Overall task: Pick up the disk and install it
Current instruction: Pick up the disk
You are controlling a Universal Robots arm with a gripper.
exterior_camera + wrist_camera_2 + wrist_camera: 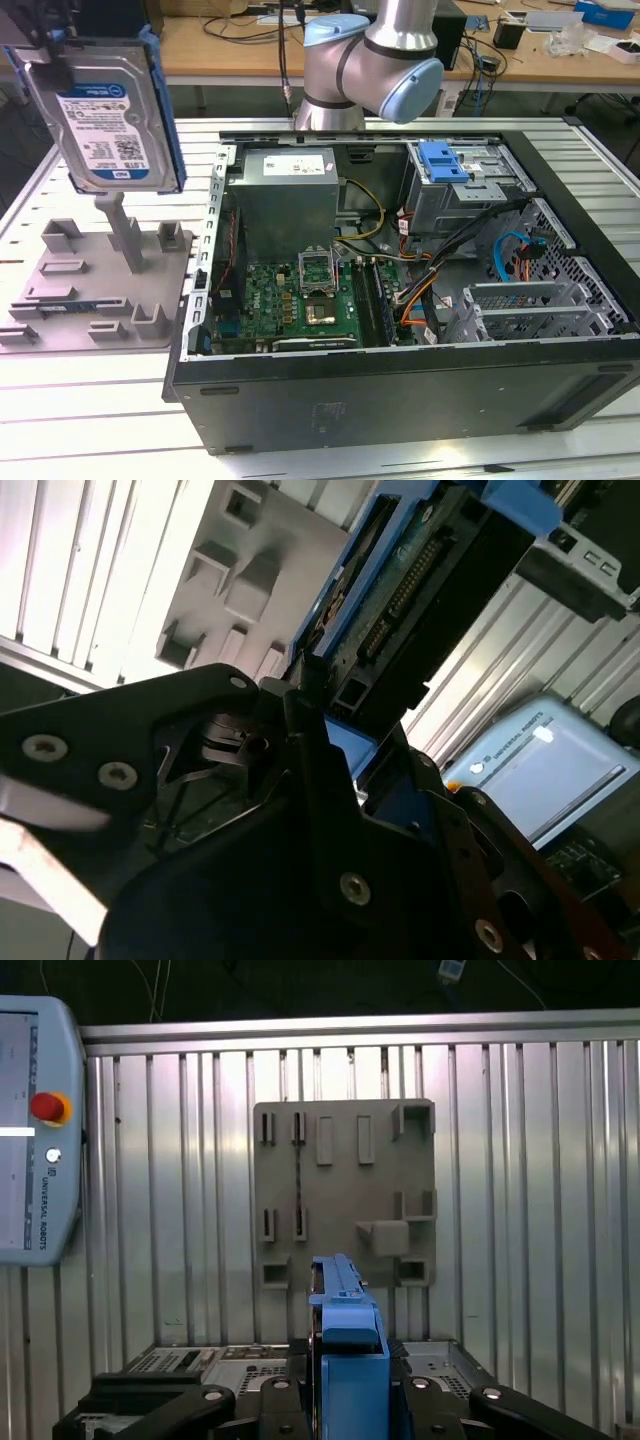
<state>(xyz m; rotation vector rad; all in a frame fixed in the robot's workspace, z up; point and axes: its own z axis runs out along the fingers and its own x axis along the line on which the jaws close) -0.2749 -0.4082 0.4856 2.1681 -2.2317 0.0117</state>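
The disk [110, 110] hangs upright in the air at the exterior view's upper left: a silver drive with a white-and-blue label in a blue carrier rail. It is lifted clear above the grey fixture [100, 290] and its upright posts. My gripper [45, 35] grips it from above at the frame's top corner. In the first wrist view the disk [345, 1330] is seen edge-on between my gripper's [345, 1395] black fingers, straight over the fixture [345, 1190]. The second wrist view shows the disk's [420, 590] circuit-board side with the gripper [330, 720] shut on it.
An open computer case [400, 400] lies on the slatted metal table to the exterior view's right of the fixture. Its drive cage carries a blue bracket [445, 165] at the back. The arm's base [370, 60] stands behind the case. A teach pendant [35, 1130] lies on the table.
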